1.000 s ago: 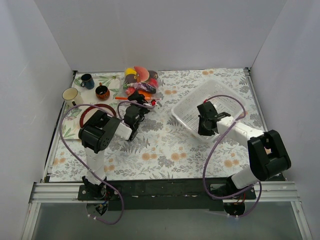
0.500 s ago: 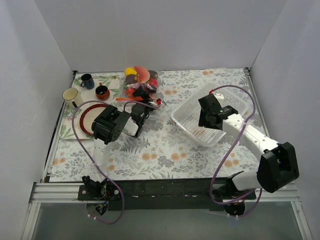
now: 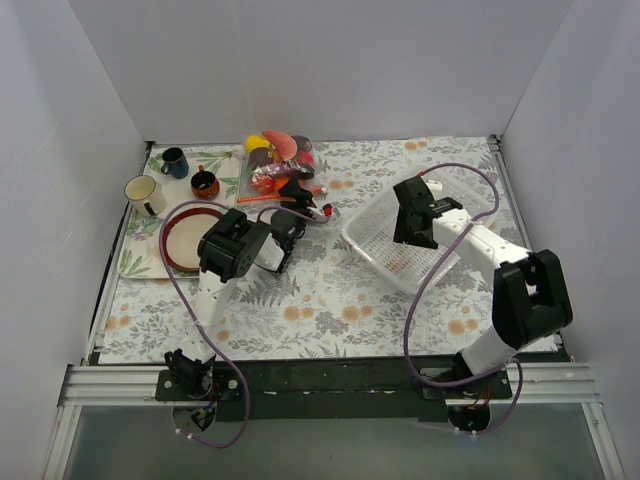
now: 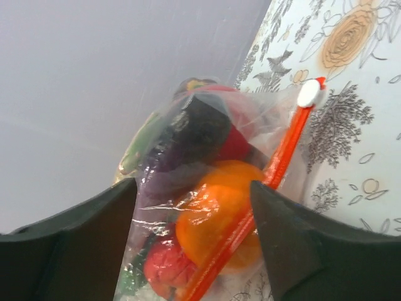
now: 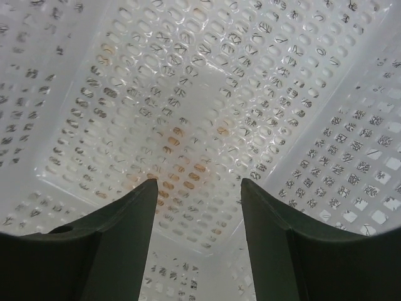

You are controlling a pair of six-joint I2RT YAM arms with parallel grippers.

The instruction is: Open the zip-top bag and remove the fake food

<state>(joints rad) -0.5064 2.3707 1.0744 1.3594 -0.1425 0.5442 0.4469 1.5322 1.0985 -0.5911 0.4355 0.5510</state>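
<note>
Left gripper [image 4: 191,194] spread wide, gripping nothing, straddling your zip-top bag [image 4: 156,182] | right gripper [image 5: 197,207] agape over bare white mesh basket [image 5: 188,94] | you've everything left: orange-red zip strip [image 4: 282,157] looks shut, fake food [image 4: 216,216] inside | clear crinkly film, glossy rounded pieces, far side of table [image 3: 330,290]

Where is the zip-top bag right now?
Top view: the zip-top bag lies at the far edge of the table, left of centre, just right of the mugs, directly ahead of the left arm's open fingers.
</note>
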